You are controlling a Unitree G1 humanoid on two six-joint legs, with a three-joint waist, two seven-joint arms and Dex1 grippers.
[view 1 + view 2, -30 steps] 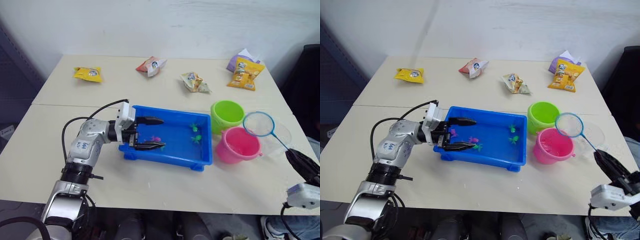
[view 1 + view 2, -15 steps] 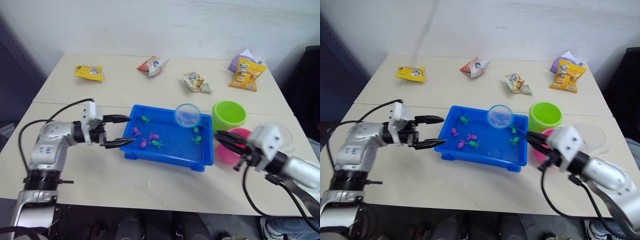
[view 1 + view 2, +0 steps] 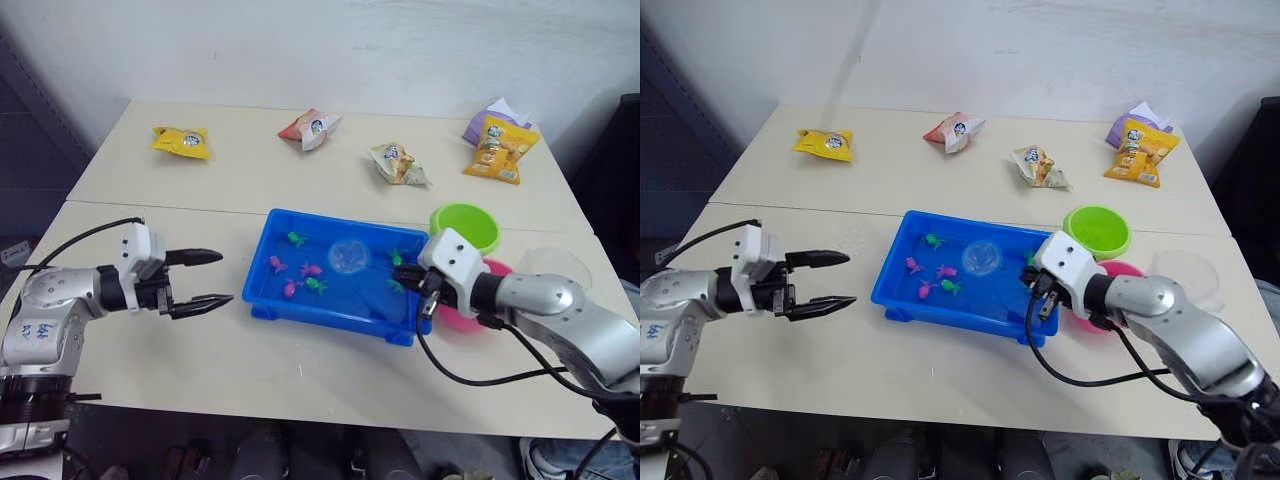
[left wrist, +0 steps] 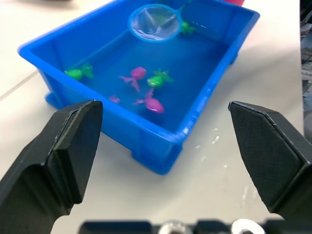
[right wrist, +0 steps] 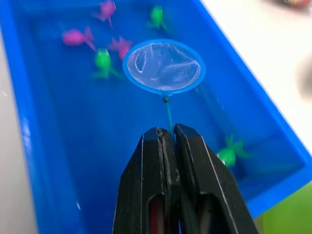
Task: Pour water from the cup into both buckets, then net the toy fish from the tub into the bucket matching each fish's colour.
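**Net held over the tub, left fingers spread on the tabletop side**

On the left, the left gripper (image 3: 205, 278) hovers over the bare tabletop (image 3: 300, 370), its two black fingers (image 4: 73, 131) spread wide with nothing between them. They point toward the tub (image 3: 290, 306), which sits just beyond the fingertips, apart from them.

The tub is in the middle of the tabletop and holds the toy fish. In the left wrist view, six fish can be counted: three pink ones, including one at (image 4: 154, 105), and three green, including one at (image 4: 158, 78). A small pink bit near the closer wall is too small to name.

The net (image 3: 348, 255) hangs inside the tub, its blue hoop near the far wall, with the pink and green fish beyond it toward the tub's left end. One green fish (image 5: 227, 155) lies closer to the right gripper than the hoop does. The right gripper (image 5: 168, 141) is at the tub's right end, its fingers (image 5: 195, 165) pressed together on the net's thin handle.

Right of the tub stand two buckets: the green bucket (image 3: 470, 225) farther back and the pink bucket (image 3: 492, 270), mostly hidden behind the right arm. One clear cup (image 3: 560, 265) sits to the right of them.

Along the far side of the tabletop lie five snack packets, from a yellow one (image 3: 182, 141) on the left to a purple one (image 3: 490, 115) at the right.
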